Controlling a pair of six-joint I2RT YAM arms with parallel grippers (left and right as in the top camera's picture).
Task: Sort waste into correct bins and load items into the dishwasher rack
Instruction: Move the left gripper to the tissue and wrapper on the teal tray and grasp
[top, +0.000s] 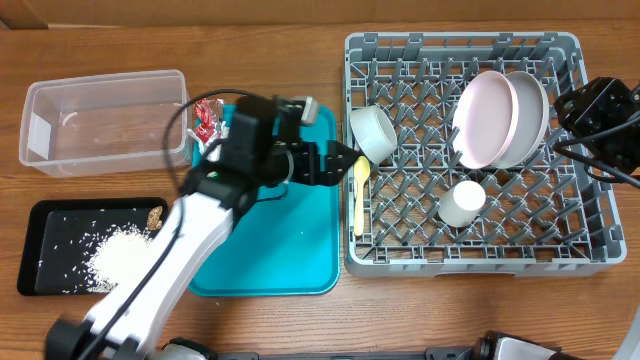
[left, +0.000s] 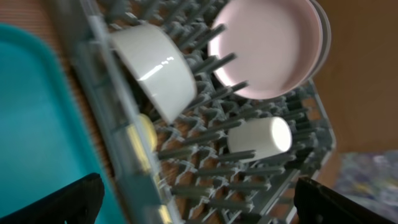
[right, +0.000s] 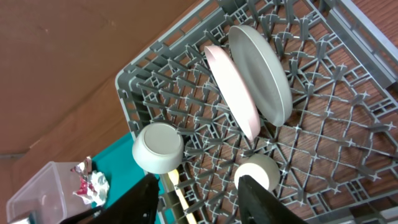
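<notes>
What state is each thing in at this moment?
Left gripper: open, empty.
Right gripper: open, empty.
Pink plate: on edge in dishwasher rack.
Grey plate: on edge, beside pink plate.
Bowl: on its side.
Cup: on its side.
Spoon: lying flat.
Black tray: holds rice.

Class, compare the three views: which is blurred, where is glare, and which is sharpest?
Left wrist view: soft all over, bowl and rack smeared, a bright glint on the bowl. Overhead view: mostly sharp, left arm slightly smeared. Right wrist view: sharpest, pink plate and grey plate crisp.
</notes>
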